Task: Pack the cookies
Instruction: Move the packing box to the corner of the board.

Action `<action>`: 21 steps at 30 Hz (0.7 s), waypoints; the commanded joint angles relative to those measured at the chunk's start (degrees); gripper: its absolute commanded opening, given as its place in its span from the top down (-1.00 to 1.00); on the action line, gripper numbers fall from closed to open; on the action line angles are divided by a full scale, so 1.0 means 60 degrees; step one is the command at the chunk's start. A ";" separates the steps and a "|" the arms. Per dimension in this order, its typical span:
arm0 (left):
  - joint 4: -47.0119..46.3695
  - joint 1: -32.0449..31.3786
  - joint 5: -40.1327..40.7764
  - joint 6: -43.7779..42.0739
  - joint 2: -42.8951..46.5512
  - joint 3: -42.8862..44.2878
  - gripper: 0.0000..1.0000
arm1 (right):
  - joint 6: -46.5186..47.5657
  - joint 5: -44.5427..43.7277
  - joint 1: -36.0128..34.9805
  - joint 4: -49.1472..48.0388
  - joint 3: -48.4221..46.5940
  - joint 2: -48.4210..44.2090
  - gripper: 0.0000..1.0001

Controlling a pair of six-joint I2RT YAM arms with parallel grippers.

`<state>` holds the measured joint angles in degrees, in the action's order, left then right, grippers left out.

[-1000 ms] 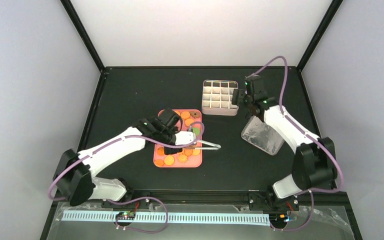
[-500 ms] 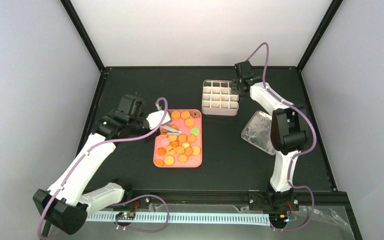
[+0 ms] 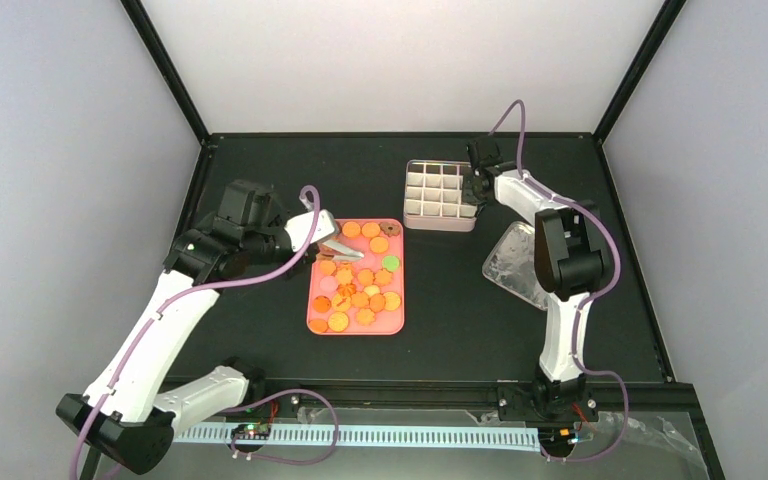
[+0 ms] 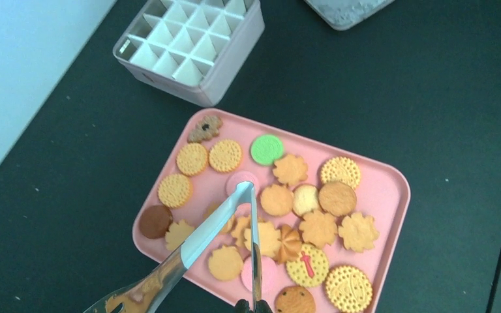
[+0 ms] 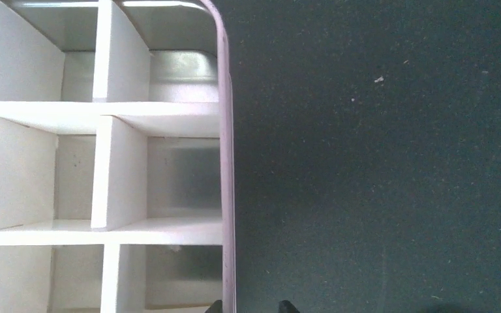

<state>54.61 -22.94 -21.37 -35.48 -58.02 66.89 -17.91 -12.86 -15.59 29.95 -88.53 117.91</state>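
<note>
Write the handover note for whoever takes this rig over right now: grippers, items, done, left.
Left gripper: shut on the tongs, tips together at a pink cookie on the tray.
Right gripper: jaws apart, straddling the right wall of the divided box, not clamped.
Cookies: all on the pink tray; lid lies right of it, off the box.
Done: nothing packed; visible compartments look empty.
Left: move every cookie into the box, then probably fit the lid.
</note>
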 commanded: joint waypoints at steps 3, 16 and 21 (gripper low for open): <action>-0.0367 0.0044 -0.0304 0.0163 0.0008 0.0753 0.97 | 0.0027 0.0386 0.0049 -0.0200 0.0337 -0.0012 0.76; -0.0386 0.0044 -0.0120 0.0090 -0.0289 0.1713 0.97 | -0.0017 -0.0017 -0.0150 -0.0671 0.2819 -0.1886 0.98; -0.0371 0.0044 -0.0089 0.0076 -0.0260 0.1869 0.97 | 0.0041 -0.0263 -0.0637 -0.0784 0.3958 -0.2714 0.98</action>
<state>53.56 -22.94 -21.93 -35.27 -59.77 74.98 -18.11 -13.10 -16.97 25.54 -69.08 105.49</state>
